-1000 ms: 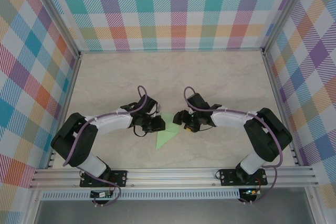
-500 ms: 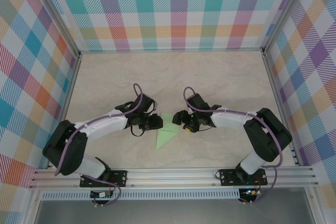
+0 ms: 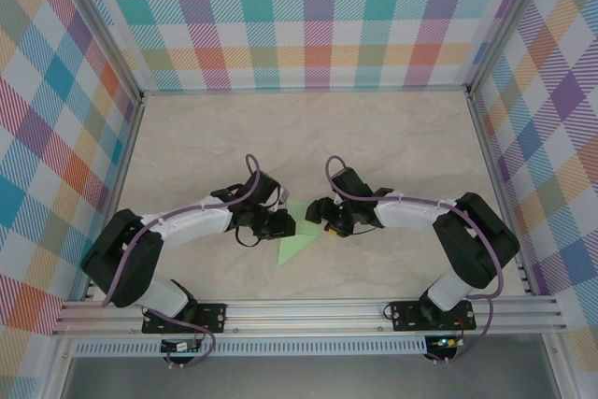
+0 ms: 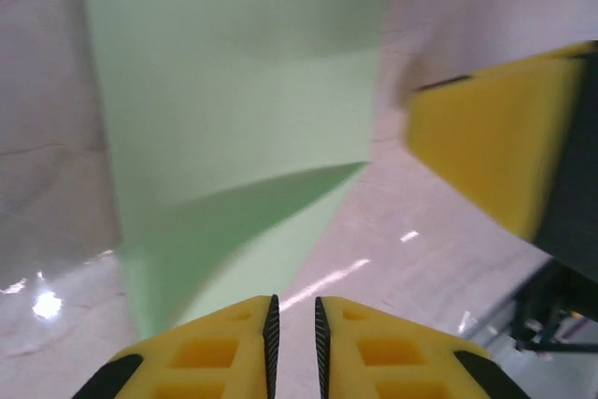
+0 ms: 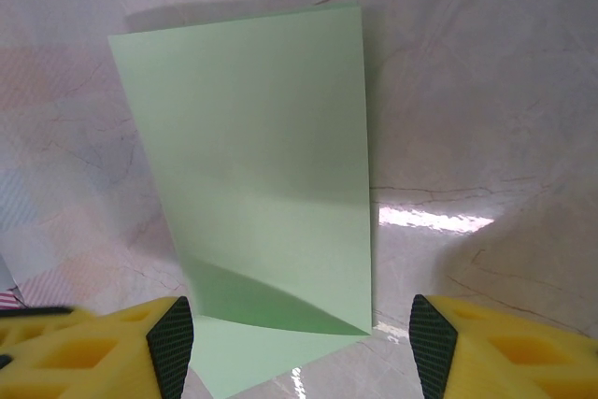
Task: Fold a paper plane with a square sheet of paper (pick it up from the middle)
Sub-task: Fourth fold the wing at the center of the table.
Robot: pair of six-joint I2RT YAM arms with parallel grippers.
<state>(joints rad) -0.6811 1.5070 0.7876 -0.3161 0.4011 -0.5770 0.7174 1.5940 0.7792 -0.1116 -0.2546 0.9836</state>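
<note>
As pale green square sheet of paper [image 3: 297,240] lies on beige table [image 3: 392,137] between arms, top: left gripper [image 3: 280,223] at its edge | left wrist: fingers nearly together, sheet dead ahead | right wrist: right gripper [image 5: 304,348] spread wide (long axis runs away)

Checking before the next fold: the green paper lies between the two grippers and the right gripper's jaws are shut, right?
No. The right gripper has its jaws wide open, as the right wrist view shows. The green paper does lie between the two grippers.
</note>
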